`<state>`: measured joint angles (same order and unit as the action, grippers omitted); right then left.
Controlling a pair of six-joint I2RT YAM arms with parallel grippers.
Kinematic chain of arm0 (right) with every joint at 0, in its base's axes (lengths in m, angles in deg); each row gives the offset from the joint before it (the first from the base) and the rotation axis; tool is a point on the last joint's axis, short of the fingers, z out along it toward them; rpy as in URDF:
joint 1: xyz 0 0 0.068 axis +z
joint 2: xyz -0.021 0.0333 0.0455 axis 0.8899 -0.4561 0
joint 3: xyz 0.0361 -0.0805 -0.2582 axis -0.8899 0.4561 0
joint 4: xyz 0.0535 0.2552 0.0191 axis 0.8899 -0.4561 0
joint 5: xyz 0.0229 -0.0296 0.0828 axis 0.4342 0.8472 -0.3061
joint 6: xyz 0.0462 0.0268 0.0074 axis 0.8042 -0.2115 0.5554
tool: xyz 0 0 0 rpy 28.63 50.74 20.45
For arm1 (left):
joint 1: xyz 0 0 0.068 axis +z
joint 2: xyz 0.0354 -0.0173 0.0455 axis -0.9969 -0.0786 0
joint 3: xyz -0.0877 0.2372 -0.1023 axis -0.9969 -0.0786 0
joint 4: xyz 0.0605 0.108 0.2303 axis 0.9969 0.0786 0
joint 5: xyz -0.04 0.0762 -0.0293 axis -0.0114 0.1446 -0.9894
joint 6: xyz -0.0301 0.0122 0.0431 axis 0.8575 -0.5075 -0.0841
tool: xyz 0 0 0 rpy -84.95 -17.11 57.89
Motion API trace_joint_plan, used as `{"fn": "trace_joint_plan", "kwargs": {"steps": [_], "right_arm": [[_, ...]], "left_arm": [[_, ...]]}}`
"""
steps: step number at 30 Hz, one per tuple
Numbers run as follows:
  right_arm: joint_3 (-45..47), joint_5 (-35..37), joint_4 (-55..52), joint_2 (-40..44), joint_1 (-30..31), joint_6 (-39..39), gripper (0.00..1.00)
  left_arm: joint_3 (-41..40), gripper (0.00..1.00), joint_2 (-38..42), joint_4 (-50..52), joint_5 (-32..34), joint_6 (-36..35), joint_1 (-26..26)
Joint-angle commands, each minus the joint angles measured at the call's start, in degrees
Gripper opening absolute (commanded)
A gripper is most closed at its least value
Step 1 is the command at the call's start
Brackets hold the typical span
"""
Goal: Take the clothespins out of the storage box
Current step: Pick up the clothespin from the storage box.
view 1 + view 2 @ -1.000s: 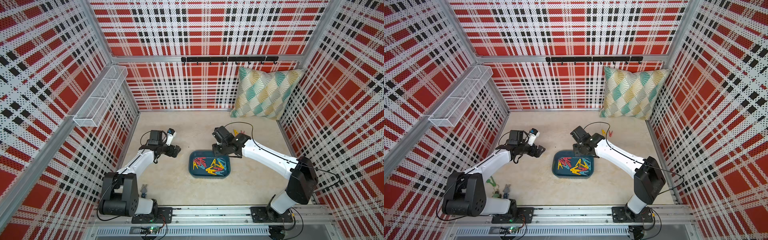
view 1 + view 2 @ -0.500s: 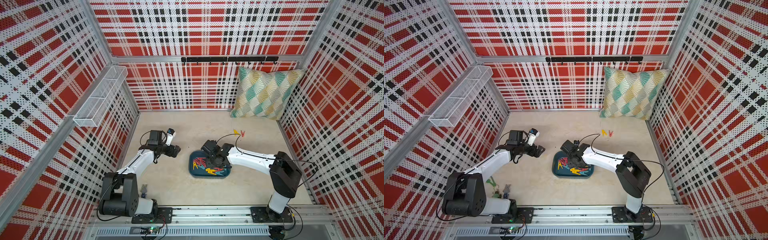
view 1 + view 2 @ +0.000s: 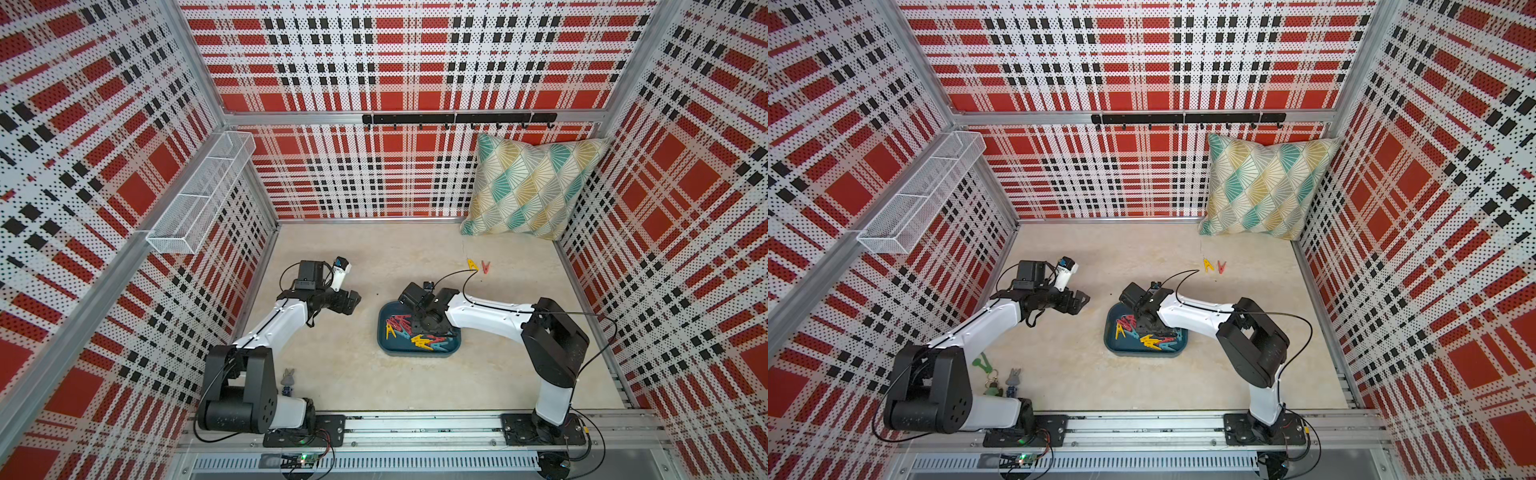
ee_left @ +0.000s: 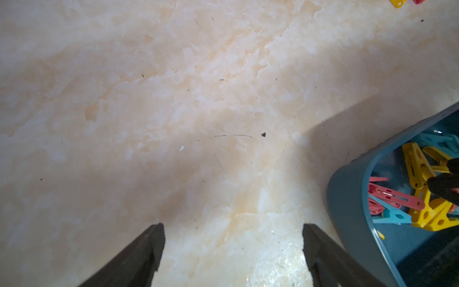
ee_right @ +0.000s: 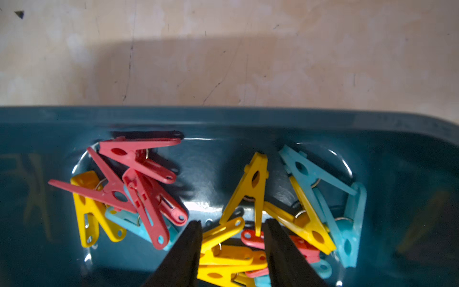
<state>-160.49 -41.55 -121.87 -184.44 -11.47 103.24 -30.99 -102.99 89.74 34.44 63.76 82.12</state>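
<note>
My right tool is hanging inside box, jaws standing partly parted, straddling yellow ones in heap of pins. I am seeing it as released, clamping none. Box is sitting mid-worktop, nearer front edge, holding red, yellow and blue pins. Yellow pin and red pin are lying out on worktop toward back edge, just beside each other. My left tool is hovering released, jaws standing wide, over worktop left of box.
</note>
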Motion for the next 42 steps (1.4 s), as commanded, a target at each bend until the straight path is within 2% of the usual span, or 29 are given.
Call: {"fn": "trace_joint_plan", "kwargs": {"steps": [1,13,42], "right_arm": [[0.26,0.64,1.74,-1.25,-1.14,0.56,0.48],[-0.29,-0.42,3.28,-4.17,-2.01,0.02,0.51],[-1.06,-0.10,4.54,-9.96,-2.27,-1.21,0.49]], "left_arm": [[-0.75,0.92,1.35,-1.24,-0.75,-0.12,0.50],[-0.82,0.92,1.70,-1.16,-1.30,-0.20,0.83],[-0.92,0.92,1.95,-1.04,-2.27,-0.27,1.42]]}}
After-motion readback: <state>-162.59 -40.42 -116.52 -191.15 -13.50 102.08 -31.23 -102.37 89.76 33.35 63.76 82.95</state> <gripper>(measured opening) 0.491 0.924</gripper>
